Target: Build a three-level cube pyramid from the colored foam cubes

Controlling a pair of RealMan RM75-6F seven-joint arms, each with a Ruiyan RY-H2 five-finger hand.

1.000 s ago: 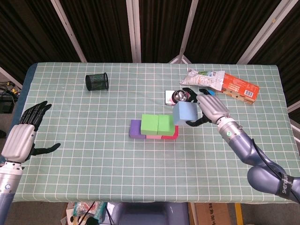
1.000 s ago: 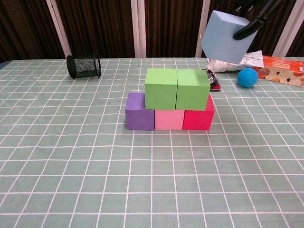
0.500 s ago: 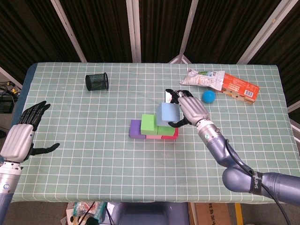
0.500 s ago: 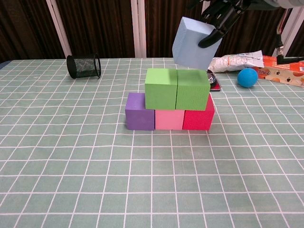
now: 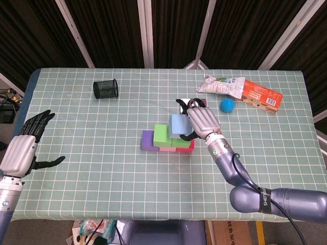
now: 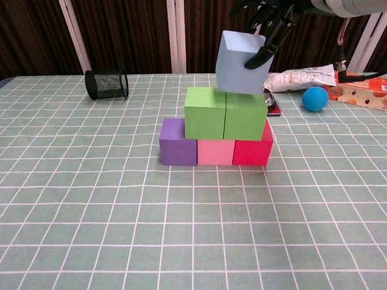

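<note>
My right hand (image 6: 266,27) grips the light blue cube (image 6: 240,61) from above and behind, fingers behind its back face, thumb on the front right. The cube hangs tilted, its lower edge at or just above the top of the two green cubes, mostly over the right one; can't tell if it touches. The left green cube (image 6: 205,113) and right green cube (image 6: 245,114) sit side by side, touching, as the 2nd level. Under them, bottom row, left to right: purple cube (image 6: 178,142), pink cube (image 6: 215,151), red cube (image 6: 252,150), all touching in a line near the table (image 6: 193,241) centre. My left hand (image 5: 24,148) is by the table's left edge w/ fingers spread, holding nothing. Toward the back left sits a black mesh cup (image 6: 106,84) on its side. Toward the back right: a blue ball (image 6: 315,98), a snack bag (image 5: 220,85) and an orange box (image 5: 262,95) near the far edge, plus a small metal item (image 6: 270,101) just behind the stack.
</note>
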